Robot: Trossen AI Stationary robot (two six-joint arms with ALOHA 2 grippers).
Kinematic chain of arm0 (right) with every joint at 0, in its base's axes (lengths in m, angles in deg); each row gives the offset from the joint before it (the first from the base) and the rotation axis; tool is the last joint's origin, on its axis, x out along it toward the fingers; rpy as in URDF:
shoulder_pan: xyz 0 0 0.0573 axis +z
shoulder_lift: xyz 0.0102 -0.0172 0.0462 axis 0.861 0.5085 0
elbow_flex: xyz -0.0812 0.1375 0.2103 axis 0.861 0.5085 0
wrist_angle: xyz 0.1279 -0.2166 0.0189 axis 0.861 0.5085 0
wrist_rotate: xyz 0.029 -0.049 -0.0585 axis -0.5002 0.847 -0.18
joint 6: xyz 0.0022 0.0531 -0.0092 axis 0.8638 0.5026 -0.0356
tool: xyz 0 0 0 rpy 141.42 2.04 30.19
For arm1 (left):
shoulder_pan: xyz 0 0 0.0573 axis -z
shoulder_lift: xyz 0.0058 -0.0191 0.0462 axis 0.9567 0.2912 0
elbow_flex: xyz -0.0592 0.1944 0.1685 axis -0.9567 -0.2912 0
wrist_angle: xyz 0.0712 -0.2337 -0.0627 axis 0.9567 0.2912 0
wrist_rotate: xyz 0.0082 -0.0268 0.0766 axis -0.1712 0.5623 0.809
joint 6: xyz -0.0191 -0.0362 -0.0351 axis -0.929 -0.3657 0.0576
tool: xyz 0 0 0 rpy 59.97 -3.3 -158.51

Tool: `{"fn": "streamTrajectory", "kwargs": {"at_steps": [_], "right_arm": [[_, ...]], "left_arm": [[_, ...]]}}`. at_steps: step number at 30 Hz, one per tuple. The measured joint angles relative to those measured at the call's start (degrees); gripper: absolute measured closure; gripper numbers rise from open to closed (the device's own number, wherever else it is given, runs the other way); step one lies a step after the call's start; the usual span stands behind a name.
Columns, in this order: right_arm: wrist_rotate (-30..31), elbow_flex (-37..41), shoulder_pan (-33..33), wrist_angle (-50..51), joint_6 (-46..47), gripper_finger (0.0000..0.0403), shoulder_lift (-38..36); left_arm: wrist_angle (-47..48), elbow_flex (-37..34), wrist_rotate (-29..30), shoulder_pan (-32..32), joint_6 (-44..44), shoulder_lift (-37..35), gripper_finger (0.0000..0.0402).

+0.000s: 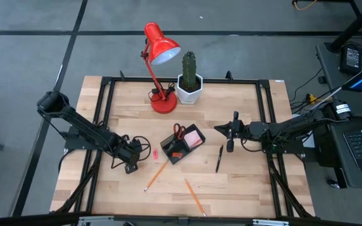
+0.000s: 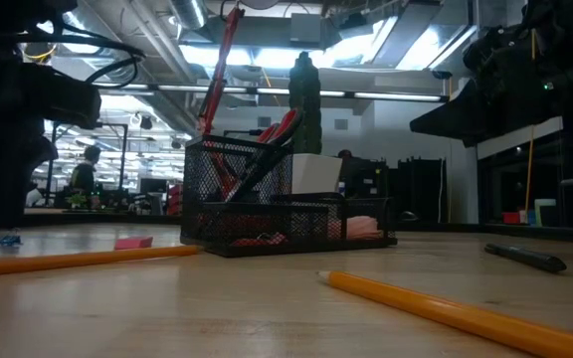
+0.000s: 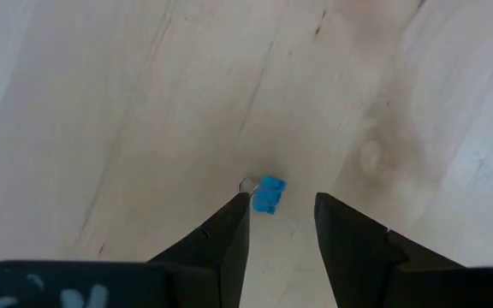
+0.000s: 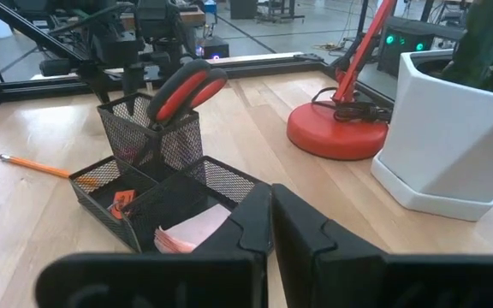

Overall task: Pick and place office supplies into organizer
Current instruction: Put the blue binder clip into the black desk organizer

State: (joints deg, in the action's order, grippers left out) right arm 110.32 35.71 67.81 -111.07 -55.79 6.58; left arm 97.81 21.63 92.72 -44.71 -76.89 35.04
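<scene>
Blue clip [image 3: 269, 194], probably a tiny binder clip, lies between my left gripper [image 3: 282, 205]'s spread fingers.
Light, hard, slippery; I'd pinch its flat sides, well left of the organizer [image 1: 182, 143].

Scissors [image 4: 187, 85] blades hidden in organizer [image 4: 157, 184], sticky-note pad [image 4: 197, 231] partly hidden

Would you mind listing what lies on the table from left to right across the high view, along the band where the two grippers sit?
left gripper → pink piece → organizer → black pen → right gripper
</scene>
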Motion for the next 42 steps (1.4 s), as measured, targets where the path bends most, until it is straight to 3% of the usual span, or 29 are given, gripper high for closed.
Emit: {"fn": "streamTrajectory", "kwargs": {"at_steps": [26,42], "right_arm": [[0.00,0.00,0.01,0.02,0.11,0.0383,0.02],[0.00,0.00,-0.01,0.02,0.00,0.0383,0.00]], "left_arm": [[-1.11,0.07,3.11,0.00,1.09,4.84,0.0278],[-1.51,0.07,1.71,-0.07,2.57,4.80,0.0386]]}}
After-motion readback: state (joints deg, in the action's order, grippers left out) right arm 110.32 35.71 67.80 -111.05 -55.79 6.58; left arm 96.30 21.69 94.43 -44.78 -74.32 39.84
